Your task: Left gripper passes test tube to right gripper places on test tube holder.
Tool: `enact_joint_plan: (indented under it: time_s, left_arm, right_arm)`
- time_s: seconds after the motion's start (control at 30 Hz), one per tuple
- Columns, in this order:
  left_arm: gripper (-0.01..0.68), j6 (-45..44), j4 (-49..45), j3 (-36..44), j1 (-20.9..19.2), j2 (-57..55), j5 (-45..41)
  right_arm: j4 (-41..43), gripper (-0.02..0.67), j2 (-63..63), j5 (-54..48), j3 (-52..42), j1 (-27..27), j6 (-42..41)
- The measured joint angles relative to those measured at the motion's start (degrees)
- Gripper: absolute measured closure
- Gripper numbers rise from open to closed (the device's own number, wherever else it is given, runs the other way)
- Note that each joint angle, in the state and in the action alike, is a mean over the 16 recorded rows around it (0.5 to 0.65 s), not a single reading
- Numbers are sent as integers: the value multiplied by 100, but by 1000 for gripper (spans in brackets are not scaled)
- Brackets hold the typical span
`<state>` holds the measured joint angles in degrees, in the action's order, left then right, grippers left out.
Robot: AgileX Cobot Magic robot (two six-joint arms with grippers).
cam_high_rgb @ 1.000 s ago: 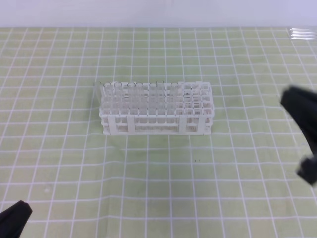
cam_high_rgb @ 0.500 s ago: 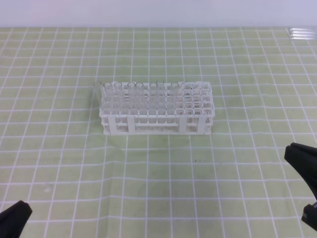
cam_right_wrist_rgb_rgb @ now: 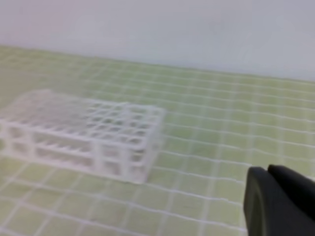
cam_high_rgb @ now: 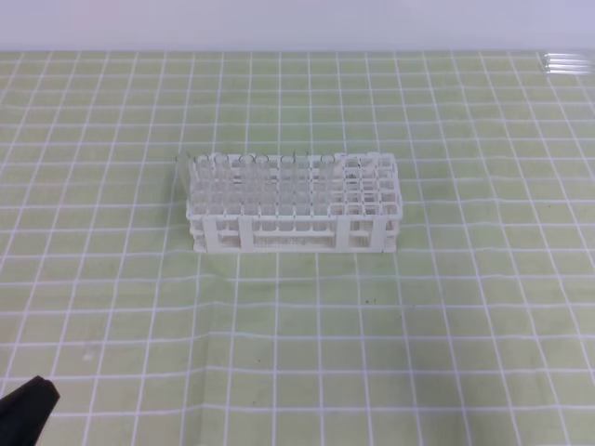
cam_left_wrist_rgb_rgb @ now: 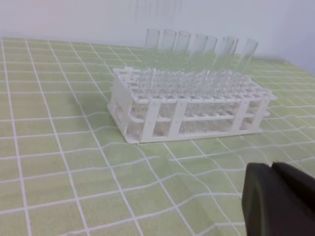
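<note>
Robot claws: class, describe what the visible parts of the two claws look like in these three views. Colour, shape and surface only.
Both are plain matt black. The left claw shows two smooth, rounded fingers pressed together with a thin seam between them. The right claw looks the same: two blunt black fingers, slightly blurred. Neither wrist view shows cables, labels or markings.

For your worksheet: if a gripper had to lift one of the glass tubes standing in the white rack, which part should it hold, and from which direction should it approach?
Probably the open upper end, approached from above. In the left wrist view the test tubes stand roughly upright in the test tube holder, and only their tops rise clear of the lattice; the lower parts sit inside it. They stand close together, so narrow fingers should pinch one tube across its width.
</note>
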<state>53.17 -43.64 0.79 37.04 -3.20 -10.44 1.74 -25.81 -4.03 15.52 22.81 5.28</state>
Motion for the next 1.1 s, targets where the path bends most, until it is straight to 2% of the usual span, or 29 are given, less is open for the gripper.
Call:
enact_joint_plan:
  time_s: [0.23, 0.43, 0.8, 1.1]
  left_arm:
    - [675, 0, 0, 0, 0, -2, -14]
    - [675, -1, 2, -13, 0, 2, -15]
    - [675, 0, 7, -40, -2, 9, -21]
    - [675, -4, 2, -13, -1, 4, -9]
  right_arm:
    - [-177, 664, 1362, 116, -899, -1069, 5]
    - [-348, 664, 2281, -40, -1408, -1575, 5]
    - [-533, 664, 2680, -732, -1550, -1745, -19]
    - [-680, 664, 2680, -1053, -1549, -1745, -369]
